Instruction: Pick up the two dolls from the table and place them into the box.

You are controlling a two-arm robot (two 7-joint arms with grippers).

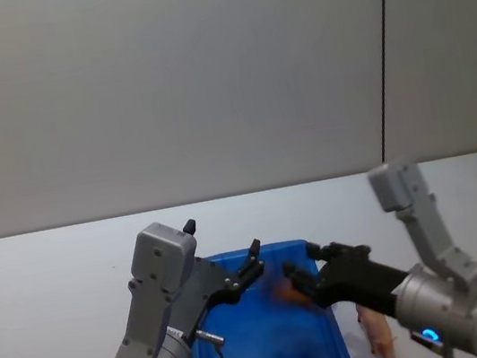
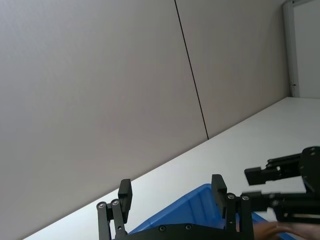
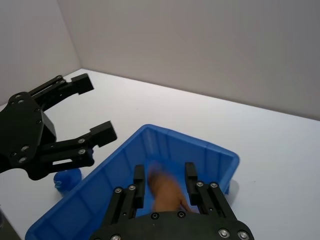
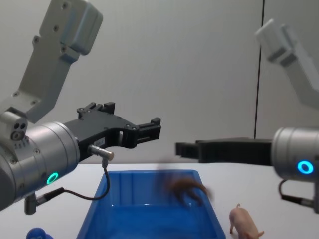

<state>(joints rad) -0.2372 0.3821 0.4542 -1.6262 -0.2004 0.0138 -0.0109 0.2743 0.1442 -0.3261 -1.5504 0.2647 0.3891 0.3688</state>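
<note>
A small blue object (image 4: 37, 233) is sitting on the white surface (image 4: 234, 185) at the near left, just outside the box's left wall. What it is cannot be told. The left hand (image 4: 158, 128) is hovering above the left part of the blue plastic box (image 4: 124, 191), reaching towards the right, with its black fingers spread apart. The box is standing on the surface between the two arms, its open top facing up.

The brown lion figurine (image 4: 187, 188) is showing as a blur over the far right part of the box, inside the line of its rim and below the right hand (image 3: 165, 172). That hand is hanging over the box's right side and pointing left towards the other hand. Its fingers are standing wide on either side of the lion and not touching it.

The pale pink pig figurine (image 4: 244, 224) is standing upright on the surface just beside the box's right wall, near the front edge.
</note>
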